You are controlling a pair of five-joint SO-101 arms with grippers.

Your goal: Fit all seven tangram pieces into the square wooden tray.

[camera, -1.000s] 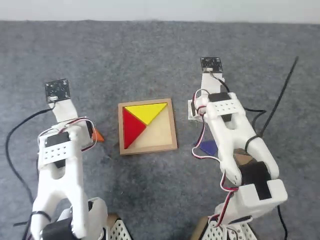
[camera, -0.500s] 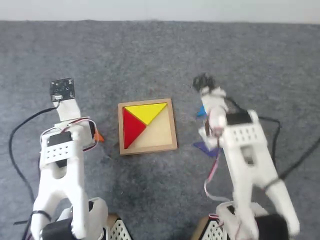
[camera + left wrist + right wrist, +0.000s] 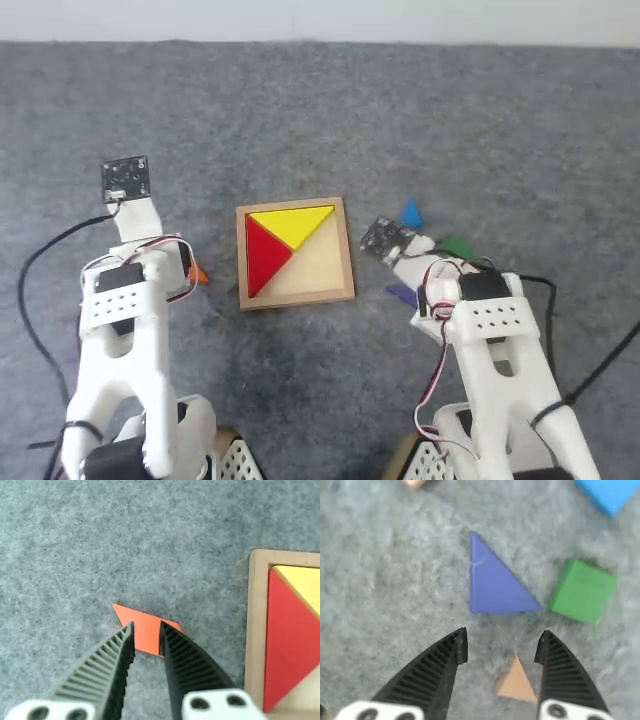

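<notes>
1. The square wooden tray (image 3: 297, 297) lies on the grey, felt-covered tabletop (image 3: 300, 110) between the two arms.
2. Two pieces sit in the tray. A yellow triangle (image 3: 292, 225) lies along its far edge and a red triangle (image 3: 264, 254) along the edge nearer the left arm, and the two meet on a diagonal. The rest of the tray floor is bare wood.
3. An orange piece (image 3: 146, 625) lies flat on the tabletop just outside the tray, on the left arm's side.
4. The left claw (image 3: 146, 627) is right over the orange piece. Its fingers are only narrowly apart, and orange shows through the gap and past both tips.
5. The other loose pieces are on the tray's opposite side, near the right arm: a violet triangle (image 3: 492, 587), a green square (image 3: 582, 590) just beside it, a blue piece (image 3: 610, 492) farther off, and a small tan triangle (image 3: 516, 684).
6. The right claw (image 3: 503, 632) stands wide apart and holds nothing. The tan triangle lies on the tabletop between its fingers, and the violet triangle is just beyond the tips.
</notes>
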